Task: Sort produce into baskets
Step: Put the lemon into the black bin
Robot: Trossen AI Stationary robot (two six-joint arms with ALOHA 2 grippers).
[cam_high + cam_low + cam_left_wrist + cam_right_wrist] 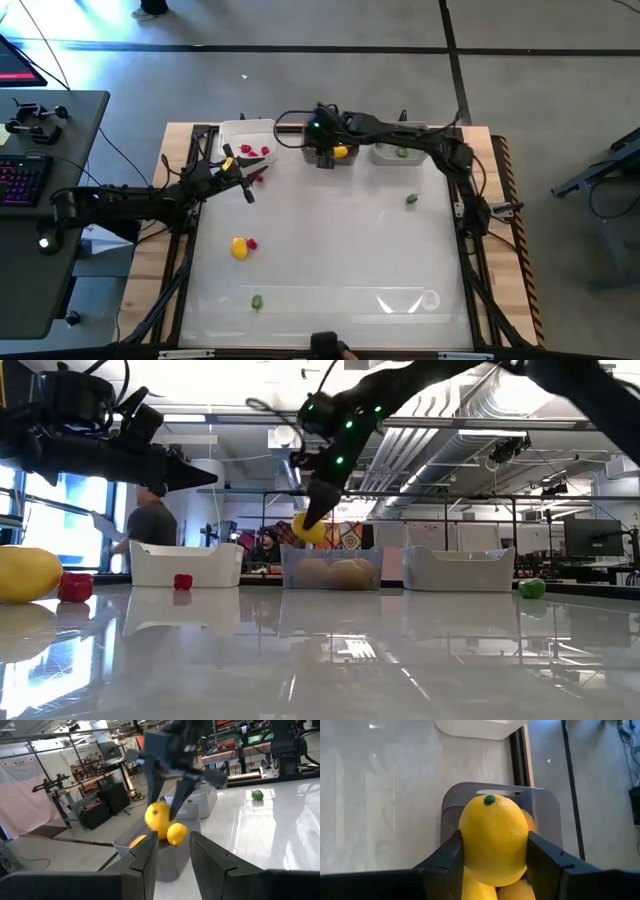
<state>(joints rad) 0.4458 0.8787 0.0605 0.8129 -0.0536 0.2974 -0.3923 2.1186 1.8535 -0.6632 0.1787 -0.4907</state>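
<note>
My right gripper (pixel 327 143) is shut on a yellow lemon (pixel 493 840) right above the middle translucent grey bin (pixel 330 572), which holds more yellow and orange fruit. My left gripper (pixel 243 186) is open and empty, above the table in front of the white bin (pixel 247 132), which holds red bits. A red bit (pixel 258 178) lies on the table next to it. The light grey bin (pixel 385 158) holds a green bit. Another lemon (pixel 239 248) and a red bit (pixel 252 243) lie at the table's left. My right gripper pinches the lemon by its two opposite sides (pixel 468 840) between its two fingers. The fingers come from above, pointing down. The lemon's end with the green dot (pixel 490 800) shows in my right wrist view. The lemon hangs clear above the bin's rim (pixel 540 800).
A green piece (pixel 411 200) lies on the table in front of the light grey bin, another (pixel 257 301) near the front left. The white table's middle and right are bare. A person (pixel 152 520) shows in the room behind the table.
</note>
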